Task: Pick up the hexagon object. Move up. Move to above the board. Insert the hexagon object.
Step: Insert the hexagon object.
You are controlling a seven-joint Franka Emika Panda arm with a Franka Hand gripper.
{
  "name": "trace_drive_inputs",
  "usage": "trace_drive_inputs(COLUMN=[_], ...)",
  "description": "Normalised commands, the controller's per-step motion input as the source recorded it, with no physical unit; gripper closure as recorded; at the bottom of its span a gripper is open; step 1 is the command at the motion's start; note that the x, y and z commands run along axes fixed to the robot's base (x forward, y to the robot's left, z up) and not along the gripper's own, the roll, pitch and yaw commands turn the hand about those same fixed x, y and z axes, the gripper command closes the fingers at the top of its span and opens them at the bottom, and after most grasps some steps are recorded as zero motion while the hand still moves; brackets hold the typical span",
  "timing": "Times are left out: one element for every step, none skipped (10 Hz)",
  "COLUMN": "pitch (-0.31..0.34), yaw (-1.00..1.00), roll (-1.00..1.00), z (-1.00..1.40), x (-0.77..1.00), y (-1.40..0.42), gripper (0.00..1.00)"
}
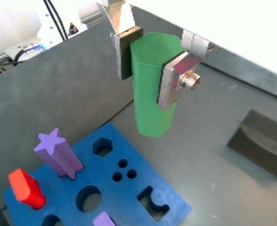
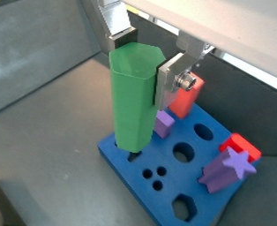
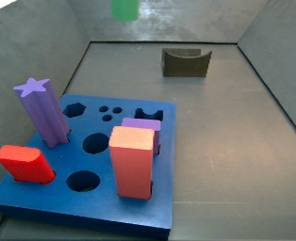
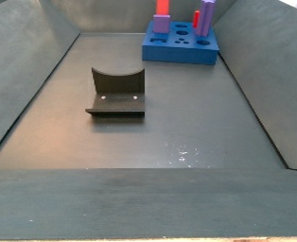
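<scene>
Fingers (image 1: 177, 72) of the gripper (image 1: 153, 60) pinch the hexagon object (image 1: 152, 84) near its top in both wrist views, silver plates flat against the green post, which hangs upright and clear of everything below. So the pick-up and the lift look done. Under it in a wrist view lies the board (image 2: 167, 180), the post's lower end appearing just over the board's near edge, so the carry across seems nearly finished, though not yet lined up with the hexagon hole (image 3: 75, 109). Insertion remains. On the board stand the purple star post (image 3: 41, 114), a red block (image 3: 24, 163), a salmon block (image 3: 133, 162) and a small lilac piece (image 3: 141, 125). Farther back, the dark U-shaped block (image 3: 185, 62) sits alone on the floor.
</scene>
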Motion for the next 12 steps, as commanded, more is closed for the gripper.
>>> trace_drive_inputs(pitch=[-0.114, -0.086, -0.036, -0.011, 0.000, 0.000, 0.000, 0.000, -0.051, -0.141, -0.151, -0.220], yaw=[0.00, 0.00, 0.00, 0.00, 0.00, 0.00, 0.00, 0.00, 0.00, 0.05, 0.12, 0.17], roll=[-0.30, -0.20, -0.10, 0.00, 0.00, -0.05, -0.07, 0.00, 0.00, 0.13, 0.16, 0.00], z=[-0.53, -0.76, -0.93, -0.93, -0.91, -0.86, -0.81, -0.58, -0.46, -0.51, -0.46, -0.41], x=[-0.48, -0.52, -0.40, -0.29, -0.12, 0.00, 0.00, 0.00, -0.14, -0.30, -0.35, -0.41], y=[0.11, 0.09, 0.00, -0.14, -0.18, -0.17, -0.12, -0.06, -0.02, -0.13, -0.15, 0.00], gripper=[1.00, 1.00, 1.00, 1.00, 1.00, 1.00, 1.00, 1.00, 1.00, 1.00, 1.00, 1.00])
